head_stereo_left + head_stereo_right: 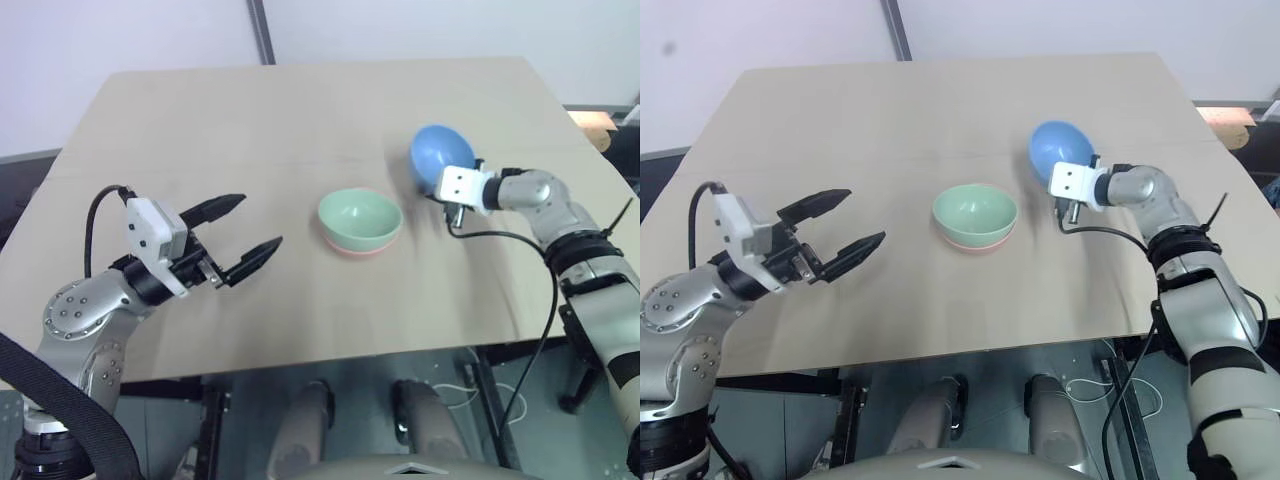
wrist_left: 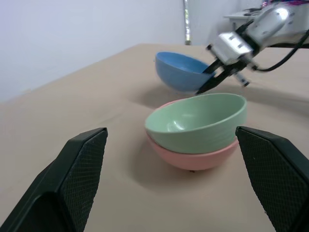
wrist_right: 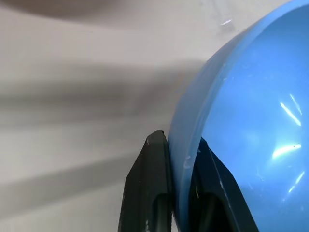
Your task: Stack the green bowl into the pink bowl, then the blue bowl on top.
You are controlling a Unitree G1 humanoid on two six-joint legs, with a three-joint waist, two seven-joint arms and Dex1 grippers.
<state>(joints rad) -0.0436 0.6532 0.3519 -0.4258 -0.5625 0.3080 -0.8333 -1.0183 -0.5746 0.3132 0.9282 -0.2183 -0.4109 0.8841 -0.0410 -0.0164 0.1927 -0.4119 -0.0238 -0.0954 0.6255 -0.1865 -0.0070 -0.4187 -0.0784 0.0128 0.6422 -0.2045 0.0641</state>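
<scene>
Right at your right gripper (image 3: 179, 193), two black fingers (image 3: 149, 183) are pinched on the rim of the blue bowl (image 1: 441, 155), one outside the wall and one inside; the bowl tips on edge, and its far side is cut off in the right wrist view. Just left of that hand, apart from it, the green bowl (image 1: 360, 217) sits nested in the pink bowl (image 1: 352, 249), which shows as a thin salmon crescent beneath. Your left gripper (image 1: 242, 235) hangs well to the left of the stack, jaws spread wide, holding nothing. No writing is legible anywhere. All three bowls are on the tan table (image 1: 250, 120), with no obstruction between hands and bowls.
</scene>
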